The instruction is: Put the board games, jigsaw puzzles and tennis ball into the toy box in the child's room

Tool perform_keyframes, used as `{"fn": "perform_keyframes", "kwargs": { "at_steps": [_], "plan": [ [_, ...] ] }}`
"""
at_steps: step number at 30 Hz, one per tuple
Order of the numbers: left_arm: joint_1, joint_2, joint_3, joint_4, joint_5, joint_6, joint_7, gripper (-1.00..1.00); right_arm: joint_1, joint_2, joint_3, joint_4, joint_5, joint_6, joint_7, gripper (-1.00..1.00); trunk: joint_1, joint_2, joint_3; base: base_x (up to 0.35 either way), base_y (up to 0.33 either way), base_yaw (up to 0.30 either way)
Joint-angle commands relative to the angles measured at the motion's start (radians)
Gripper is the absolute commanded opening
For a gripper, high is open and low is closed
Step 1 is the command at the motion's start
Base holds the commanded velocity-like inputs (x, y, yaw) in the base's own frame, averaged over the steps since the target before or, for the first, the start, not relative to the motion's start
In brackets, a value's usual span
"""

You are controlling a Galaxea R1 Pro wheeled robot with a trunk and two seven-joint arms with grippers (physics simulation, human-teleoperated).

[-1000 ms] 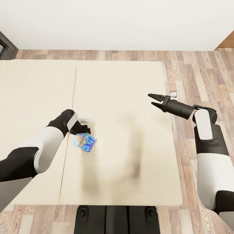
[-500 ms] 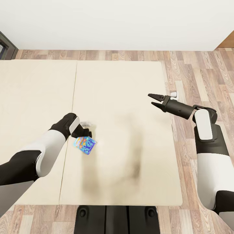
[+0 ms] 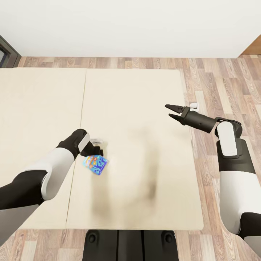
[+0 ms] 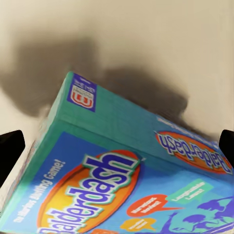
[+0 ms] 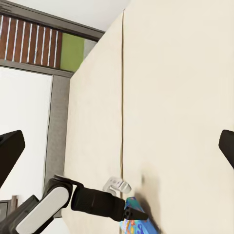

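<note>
Looking down from the head camera, I have the bed [image 3: 137,108] spread under both arms, its beige mattress split by a seam that runs just beside my left gripper [image 3: 97,151]. That gripper sits low over the small blue board game [image 3: 95,164], near the seam on the mattress. In the left wrist view the box [image 4: 131,180] is tilted, one corner raised, "Balderdash" lettering readable, with a dark fingertip [image 4: 10,151] at each side of it. I cannot tell whether the jaws have closed on it or merely straddle it.

My right gripper [image 3: 173,111] hangs above the mattress near its right edge, well apart from the game, jaws spread and holding nothing. A small white part of it shows against the wood-plank floor [image 3: 224,87]. Soft shadows darken the mattress.
</note>
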Motion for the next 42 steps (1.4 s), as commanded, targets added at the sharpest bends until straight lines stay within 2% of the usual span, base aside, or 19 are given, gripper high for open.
{"fn": "perform_keyframes", "kwargs": {
  "at_steps": [1,25,34,42],
  "plan": [
    [0.002,-0.001,0.002,-0.001,0.006,0.004,0.005,1.0,-0.001,0.0,-0.002,0.0,0.009,0.004,0.01,1.0,0.0,-0.001,0.0,0.0,0.0,0.0],
    [0.027,-0.002,0.002,-0.001,0.006,0.005,0.004,1.0,-0.001,0.001,0.0,-0.001,0.009,0.004,0.01,1.0,0.0,-0.001,0.014,0.0,0.0,0.0],
    [0.039,-0.016,0.002,-0.001,0.004,0.004,0.005,1.0,-0.001,0.002,0.0,-0.001,0.009,0.004,0.01,1.0,0.0,-0.001,0.022,0.0,0.0,0.0],
    [0.045,-0.017,0.002,-0.001,0.0,0.005,0.005,1.0,-0.001,0.001,-0.001,-0.001,0.009,0.004,0.01,1.0,0.0,-0.001,0.027,0.0,0.0,0.0]
  ]
}}
